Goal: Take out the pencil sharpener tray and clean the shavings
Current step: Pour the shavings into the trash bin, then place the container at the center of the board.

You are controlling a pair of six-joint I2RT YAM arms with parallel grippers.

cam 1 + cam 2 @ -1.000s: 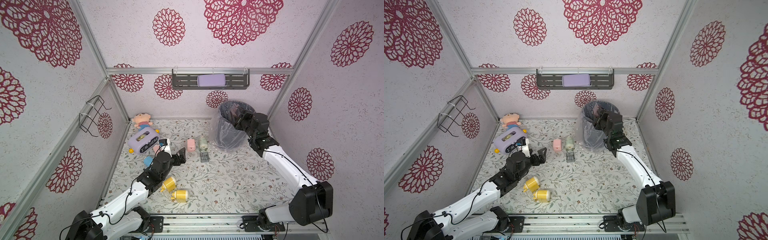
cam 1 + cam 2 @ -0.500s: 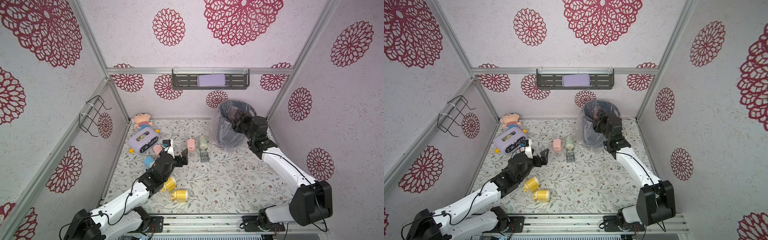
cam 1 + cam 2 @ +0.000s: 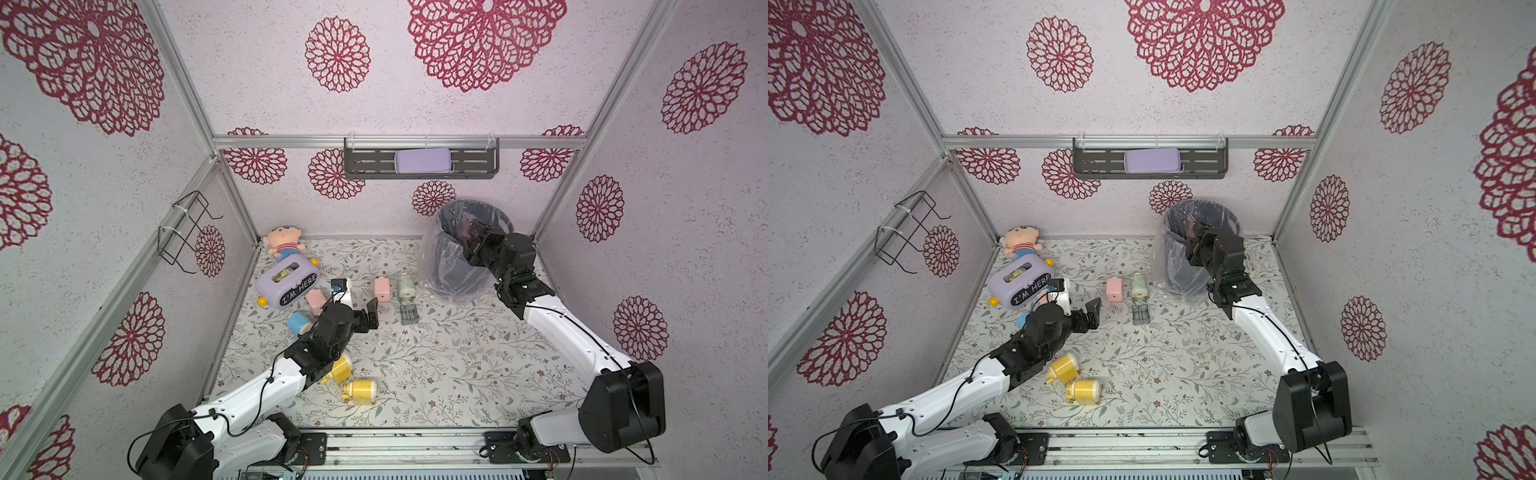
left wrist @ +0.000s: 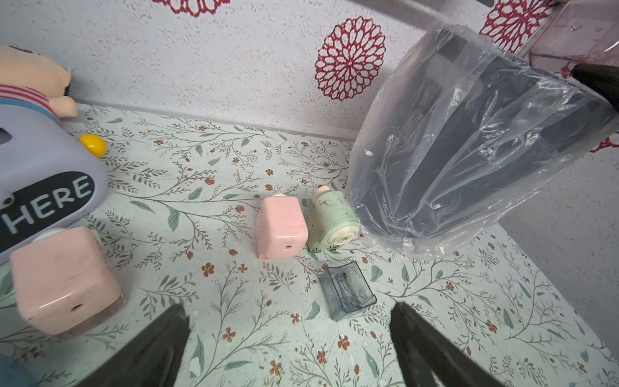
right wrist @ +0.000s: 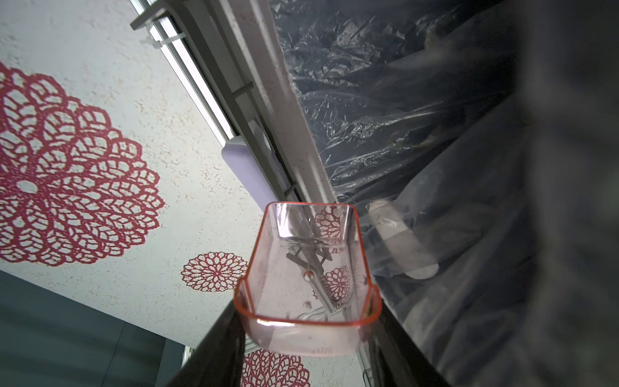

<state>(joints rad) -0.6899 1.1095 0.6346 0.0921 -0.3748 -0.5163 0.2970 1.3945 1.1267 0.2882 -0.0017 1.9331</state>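
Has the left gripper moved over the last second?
Yes. The left gripper has shifted slightly away from the purple tissue box, toward the pink sharpener beside the green sharpener.

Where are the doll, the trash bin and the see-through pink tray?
doll [image 3: 284, 239], in a top view, on its face.
trash bin [image 3: 451, 268], in a top view, on its bag-covered side wall.
pink tray [image 5: 306, 284], in the right wrist view, on its clear floor.
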